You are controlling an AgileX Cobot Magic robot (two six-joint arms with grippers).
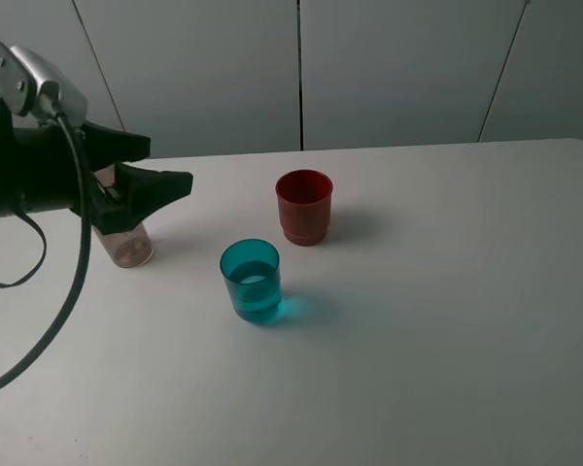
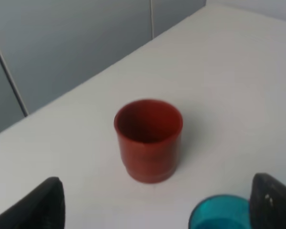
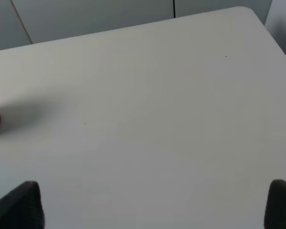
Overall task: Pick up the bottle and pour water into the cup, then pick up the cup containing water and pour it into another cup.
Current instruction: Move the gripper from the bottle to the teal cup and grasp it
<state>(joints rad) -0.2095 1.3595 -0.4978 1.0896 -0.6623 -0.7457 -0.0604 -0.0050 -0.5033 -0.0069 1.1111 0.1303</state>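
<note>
My left fingers are spread empty at the frame's left, my right fingers empty too, but out of frame. Reaching for the filled blue cup at centre, I might topple the bottle just below them.

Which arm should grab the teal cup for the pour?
Left, probably. The left gripper, open, is near the teal cup, which shows in its wrist view. The right gripper faces mostly bare table.

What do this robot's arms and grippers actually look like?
The left arm is matt black, with a silver-grey box on top and a black cable trailing from it. The left gripper has two black, wedge-shaped fingers tapering to blunt tips. The right gripper shows only dark, blurred fingertips; no markings visible.
</note>
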